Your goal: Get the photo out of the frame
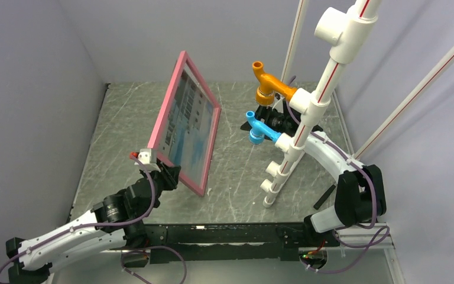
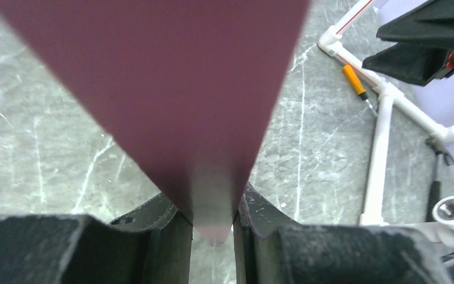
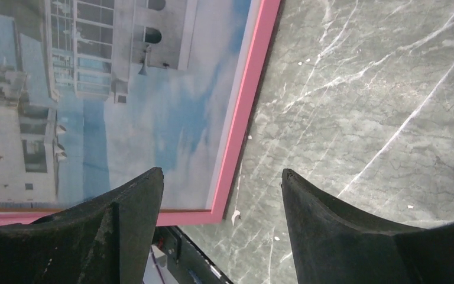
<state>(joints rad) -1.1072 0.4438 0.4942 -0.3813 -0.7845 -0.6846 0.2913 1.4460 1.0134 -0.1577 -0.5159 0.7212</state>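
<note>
Holding the frame [image 1: 166, 102] by the middle of its near short edge with the left gripper [image 2: 213, 228], jaws pinched shut on the pink edge. Standing it on edge, tilted, long axis running from the grip up and away toward the back wall. Can't tell whether the lower right corner touches the bench [image 1: 242, 177].

Seeing the photo [image 3: 94, 106] seated inside, building and sky facing right, straight at the right gripper [image 3: 221, 177]. Reading those jaws as wide open, holding nothing, near the print face but apart from it.

Judging the right arm as the free one and the nearer to the print side. Back of the frame turned to the left wall, not shown here. Probably needs access from the back or an edge next, not the face.

Flat grey marble-look bench, grey walls close around. Tight on the right: white pipe stand [image 1: 307, 118] with orange fitting [image 1: 269, 86] and blue fitting [image 1: 257, 127] crowding the right arm.
</note>
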